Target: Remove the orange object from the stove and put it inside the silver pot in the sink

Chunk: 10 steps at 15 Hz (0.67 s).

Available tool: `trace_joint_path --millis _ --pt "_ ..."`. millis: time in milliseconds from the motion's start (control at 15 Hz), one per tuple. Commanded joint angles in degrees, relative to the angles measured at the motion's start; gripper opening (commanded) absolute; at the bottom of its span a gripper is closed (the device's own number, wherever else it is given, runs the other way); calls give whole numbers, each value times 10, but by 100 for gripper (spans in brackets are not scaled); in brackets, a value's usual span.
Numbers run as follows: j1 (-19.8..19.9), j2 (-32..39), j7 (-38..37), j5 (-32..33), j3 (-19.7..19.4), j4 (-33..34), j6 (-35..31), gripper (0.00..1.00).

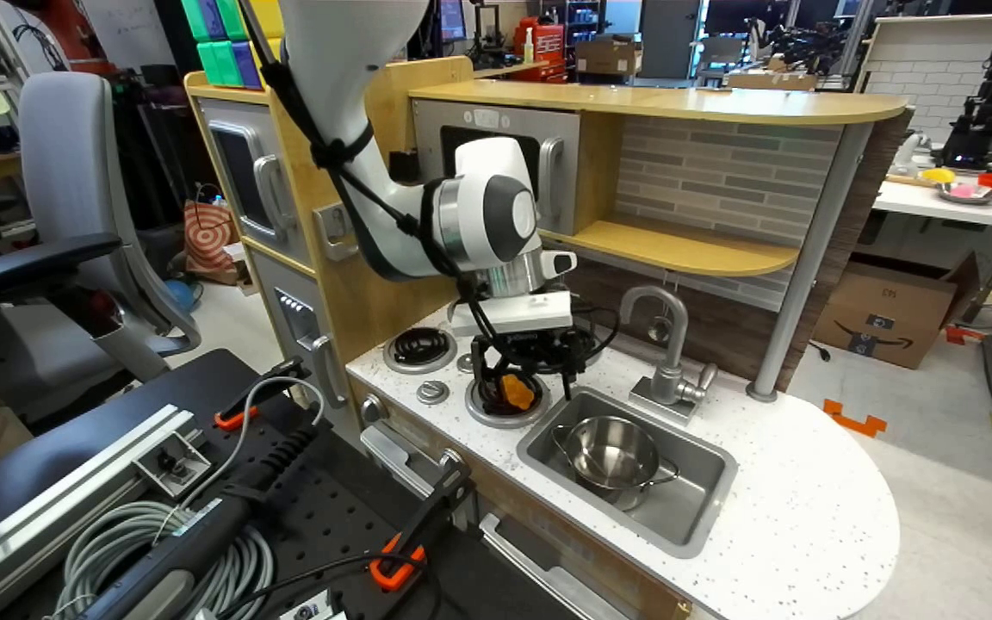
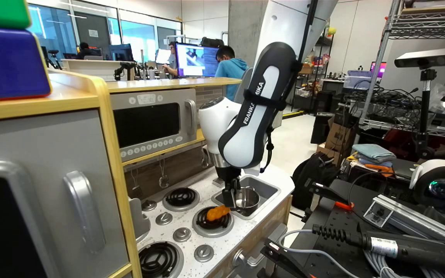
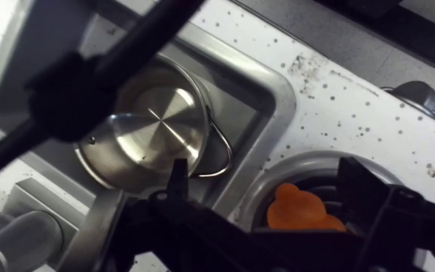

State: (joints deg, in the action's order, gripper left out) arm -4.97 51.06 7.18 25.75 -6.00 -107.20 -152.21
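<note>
The orange object (image 1: pixel 517 393) is rounded and lumpy. It lies on the black coil of the burner (image 1: pixel 496 421) nearest the sink, also seen in an exterior view (image 2: pixel 217 213). My gripper (image 1: pixel 525 386) is over this burner with its fingers wide apart. In the wrist view, the orange object (image 3: pixel 296 207) shows between the open fingers (image 3: pixel 264 161), its lower part hidden by the gripper body. Nothing is held. The silver pot (image 3: pixel 161 121) stands upright in the grey sink (image 1: pixel 724 482), and its inside looks empty. The pot also shows in both exterior views (image 1: pixel 612 452) (image 2: pixel 247 200).
The faucet (image 1: pixel 672 344) rises behind the sink. The microwave (image 1: pixel 496 146) and wooden shelf (image 1: pixel 685 245) stand behind and above the stove, close to the arm. Stove knobs (image 2: pixel 182 234) and other burners (image 2: pixel 181 197) are beside the orange object's burner.
</note>
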Motion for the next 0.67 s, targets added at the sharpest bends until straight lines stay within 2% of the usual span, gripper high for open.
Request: trace_joint_path --millis 0,600 --pt "12 22 1 -17 13 -15 -97 100" --pt "20 58 31 -34 22 -30 -241 100"
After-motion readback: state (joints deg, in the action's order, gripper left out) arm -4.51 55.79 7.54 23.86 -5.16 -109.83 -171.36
